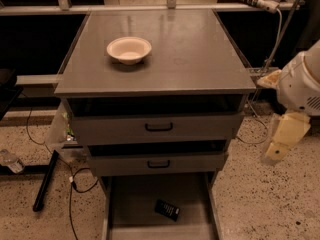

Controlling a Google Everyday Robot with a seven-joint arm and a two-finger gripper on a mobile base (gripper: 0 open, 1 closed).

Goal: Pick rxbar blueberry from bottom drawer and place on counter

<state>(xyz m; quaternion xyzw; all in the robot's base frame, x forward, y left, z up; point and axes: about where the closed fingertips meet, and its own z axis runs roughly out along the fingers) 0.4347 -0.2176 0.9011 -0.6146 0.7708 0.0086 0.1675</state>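
The rxbar blueberry (167,209), a small dark bar, lies tilted on the floor of the open bottom drawer (135,204), right of its middle. The counter (190,54) is the grey cabinet top, with a cream bowl (129,49) on its left part. My gripper (279,151) hangs off the white arm (302,81) to the right of the cabinet. It is a little above the height of the cabinet top, outside the bottom drawer and well away from the bar. It holds nothing that I can see.
Two upper drawers with black handles (159,127) stand slightly open above the bottom drawer. Cables and a black bar (44,181) lie on the speckled floor to the left. A cable post (280,29) stands behind the cabinet at the right.
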